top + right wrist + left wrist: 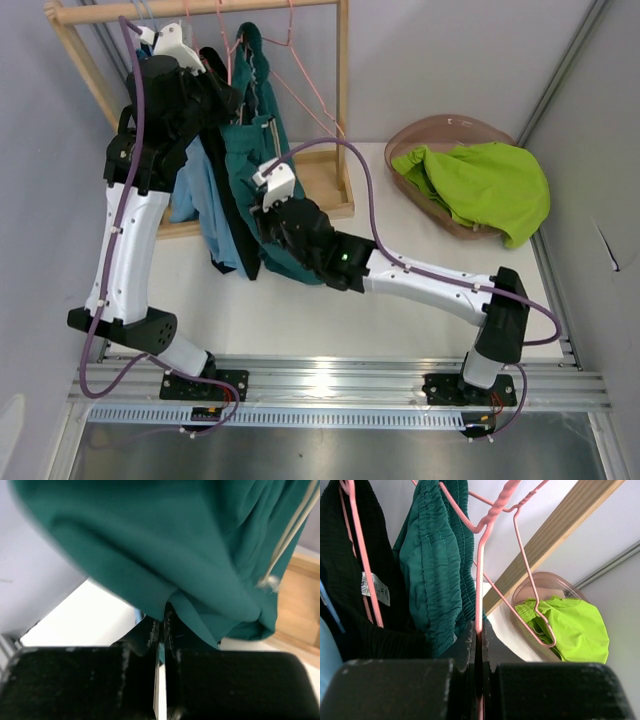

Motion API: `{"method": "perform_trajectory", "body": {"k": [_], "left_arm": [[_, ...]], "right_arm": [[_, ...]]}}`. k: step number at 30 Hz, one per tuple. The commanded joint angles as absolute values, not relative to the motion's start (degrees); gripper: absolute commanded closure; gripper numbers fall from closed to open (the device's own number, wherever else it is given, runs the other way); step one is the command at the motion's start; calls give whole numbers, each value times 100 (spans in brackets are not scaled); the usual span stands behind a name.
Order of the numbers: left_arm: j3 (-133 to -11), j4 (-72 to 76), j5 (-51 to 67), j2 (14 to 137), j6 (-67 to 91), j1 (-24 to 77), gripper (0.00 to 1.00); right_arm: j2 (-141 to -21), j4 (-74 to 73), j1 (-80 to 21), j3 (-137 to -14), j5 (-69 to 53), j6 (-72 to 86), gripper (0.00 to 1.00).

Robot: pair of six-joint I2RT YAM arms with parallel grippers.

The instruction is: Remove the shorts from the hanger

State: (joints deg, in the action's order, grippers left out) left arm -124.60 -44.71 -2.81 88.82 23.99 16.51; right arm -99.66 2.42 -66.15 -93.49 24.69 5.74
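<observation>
- The right gripper (pixel 161 619) has its fingers pressed together, pinching a low fold of the teal shorts (pixel 165 545).
- The left gripper (pixel 479 637) is likewise closed, clamped on the wire of a pink hanger (pixel 486 555) below its twisted neck.
- The teal shorts hang from the rack (pixel 200 10) at the desk's far left corner. The gathered waistband is up by the rail and the lower cloth is drawn toward the near edge.
- The black shorts (pixel 350 580) hang on another pink hanger, touching the teal pair on its left, with a white label (pixel 376 587) showing.
- The light blue shorts (pixel 190 195) hang leftmost, behind the left arm.
- The lime shorts (pixel 480 185) lie off the rack in the basket (pixel 440 128) at the far right corner, spilling over its right rim.
</observation>
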Motion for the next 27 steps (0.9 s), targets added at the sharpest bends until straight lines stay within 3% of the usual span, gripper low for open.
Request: {"method": "perform_trajectory", "body": {"k": [1,8,14,20,24,27], "left_arm": [[-12682,-3981,-298,8639,2391,1617,100],[-13393,-4034,-536,9052,2224,1608,100],[-13773,-4245,-571,9246,2171,1591,100],[-12765,-4561,156,8327,2452,1591,100],[-11457,-4640,536,7264,2523,1748,100],[-11294,-5078,27,6717,2408,2144,100]], "right_arm": [[-9458,282,-7195,-8897,2960,545,100],[-8772,185,-9093,-7631,4321,860,100],[-8666,-176,-9765,-7374,4966,1634,100],[-8474,290,-9019,-7655,4975,871,100],[-8104,185,-7703,-8041,4423,720,100],[-7858,-16,-6384,-8575,3561,844,100]]}}
